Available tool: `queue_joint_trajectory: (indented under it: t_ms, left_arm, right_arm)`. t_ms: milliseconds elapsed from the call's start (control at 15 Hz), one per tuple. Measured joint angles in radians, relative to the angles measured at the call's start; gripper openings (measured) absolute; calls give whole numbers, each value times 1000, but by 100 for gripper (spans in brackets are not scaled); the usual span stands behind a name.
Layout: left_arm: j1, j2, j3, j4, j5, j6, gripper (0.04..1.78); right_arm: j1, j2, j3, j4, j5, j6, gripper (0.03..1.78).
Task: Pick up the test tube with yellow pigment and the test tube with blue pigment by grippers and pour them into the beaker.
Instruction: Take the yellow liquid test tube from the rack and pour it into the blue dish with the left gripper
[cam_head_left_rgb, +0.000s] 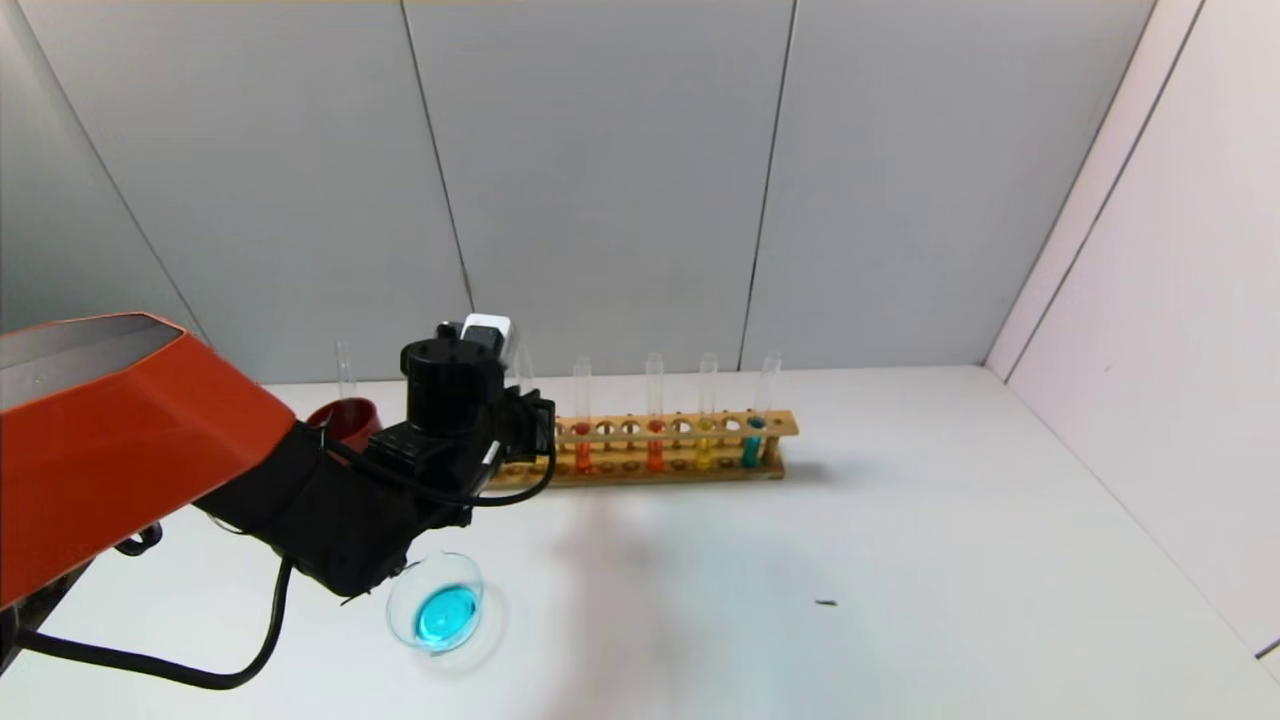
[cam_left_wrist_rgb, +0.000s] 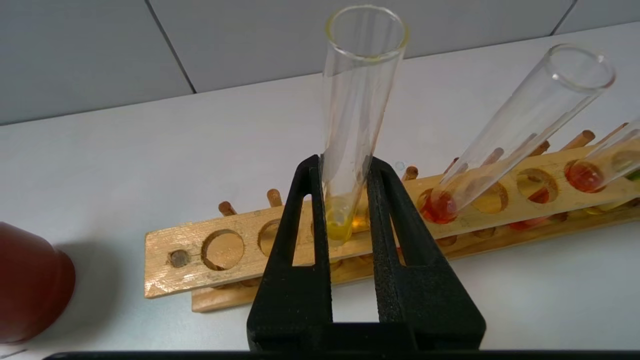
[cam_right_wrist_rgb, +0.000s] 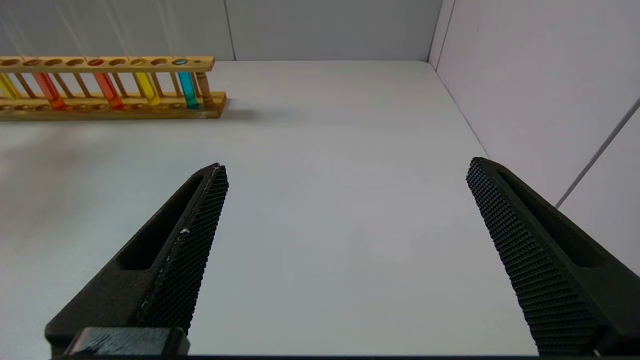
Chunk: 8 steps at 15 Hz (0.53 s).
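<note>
My left gripper (cam_head_left_rgb: 528, 420) (cam_left_wrist_rgb: 344, 162) is shut on the test tube with yellow pigment (cam_left_wrist_rgb: 357, 100), which stands near the left end of the wooden rack (cam_head_left_rgb: 780, 425) (cam_left_wrist_rgb: 165, 280) with its round bottom still in a hole. A little yellow liquid shows at its bottom. The test tube with blue pigment (cam_head_left_rgb: 752, 445) (cam_right_wrist_rgb: 188, 90) stands at the rack's right end. The beaker (cam_head_left_rgb: 435, 605) sits on the table in front of my left arm and holds blue liquid. My right gripper (cam_right_wrist_rgb: 346, 165) is open and empty over bare table, out of the head view.
The rack also holds two orange-red tubes (cam_head_left_rgb: 582, 455) (cam_head_left_rgb: 655, 450) and another yellow tube (cam_head_left_rgb: 705, 450). A dark-red cup (cam_head_left_rgb: 345, 420) (cam_left_wrist_rgb: 30, 290) stands left of the rack. Walls close the back and right. A small dark speck (cam_head_left_rgb: 825, 603) lies on the table.
</note>
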Motion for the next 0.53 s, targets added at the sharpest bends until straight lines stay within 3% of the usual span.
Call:
queue_joint_trajectory:
  t_ms: [533]
  left_arm:
    - [0,-86,-10,50,3,42,29]
  right_arm:
    - [0,0,0,0,0,0,174]
